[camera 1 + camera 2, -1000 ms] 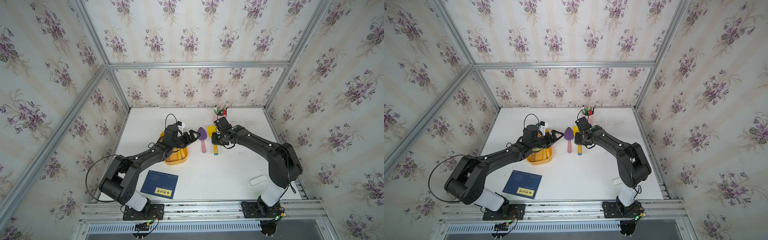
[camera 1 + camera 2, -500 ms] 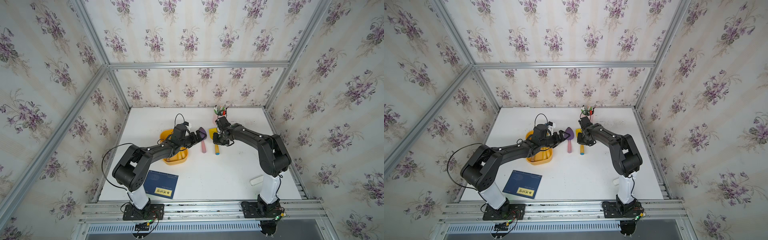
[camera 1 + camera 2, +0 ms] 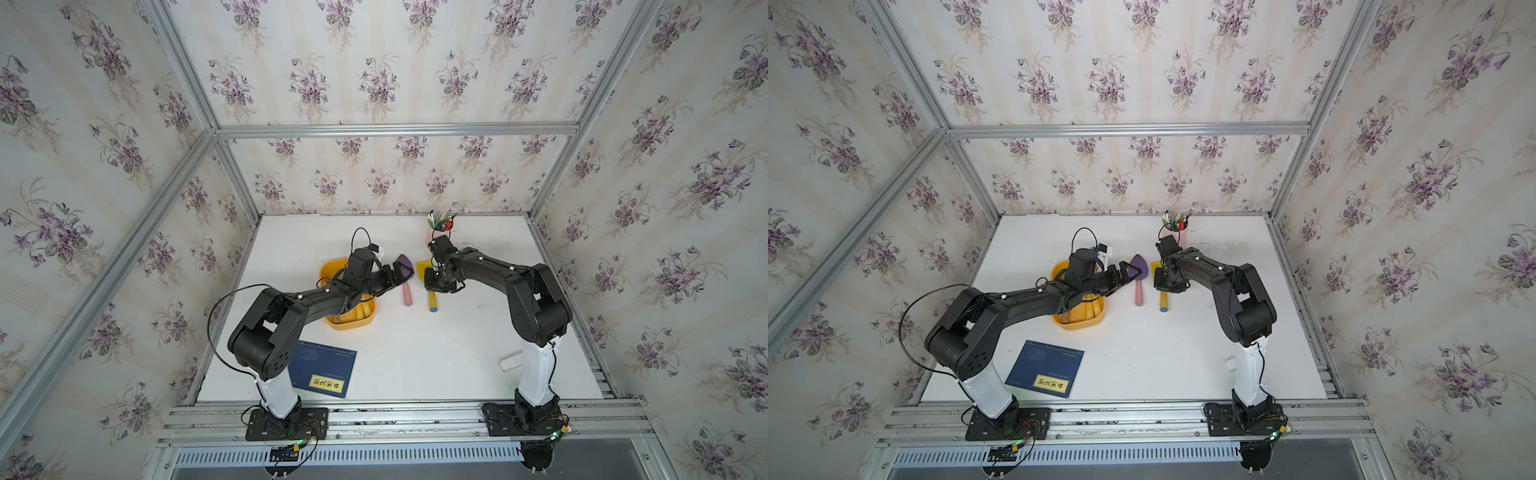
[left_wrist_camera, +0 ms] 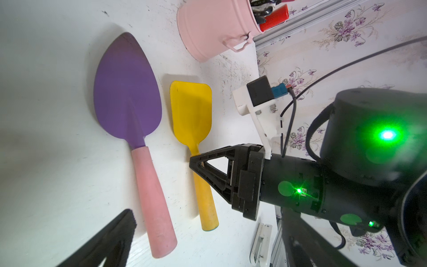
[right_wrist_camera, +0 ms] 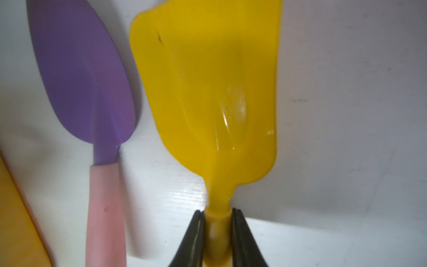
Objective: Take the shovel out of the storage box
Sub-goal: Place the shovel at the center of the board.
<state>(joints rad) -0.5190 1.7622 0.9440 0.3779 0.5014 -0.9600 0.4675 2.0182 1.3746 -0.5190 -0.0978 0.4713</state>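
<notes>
Shovel in yellow plastic (image 5: 208,92) lies flat on the table (image 3: 415,353), outside the storage box (image 3: 351,325), with its blade toward the far edge and its handle toward the near edge. The right gripper (image 5: 217,211) has its jaws pinching the narrow neck where blade meets handle, one jaw on each side.

It looks light and stiff, a smooth moulding that could slip under a loose grip. The neck seems the best hold: slim enough to close on and close to the balance point, so the blade should not swing. The blade is too broad and thin to take flat off the table.

Just beside it, parallel and apart, lies a purple shovel with a pink handle (image 4: 129,92), between the yellow one and the box. The left gripper (image 3: 400,272) hangs by the purple blade, jaws spread wide and holding nothing.

The box sits toward the left edge. Something orange-brown shows inside it, mostly hidden by the left arm, and I cannot tell what it is. A pink pen cup (image 4: 208,30) stands at the far edge, and a blue booklet (image 3: 324,368) lies near the near left corner
</notes>
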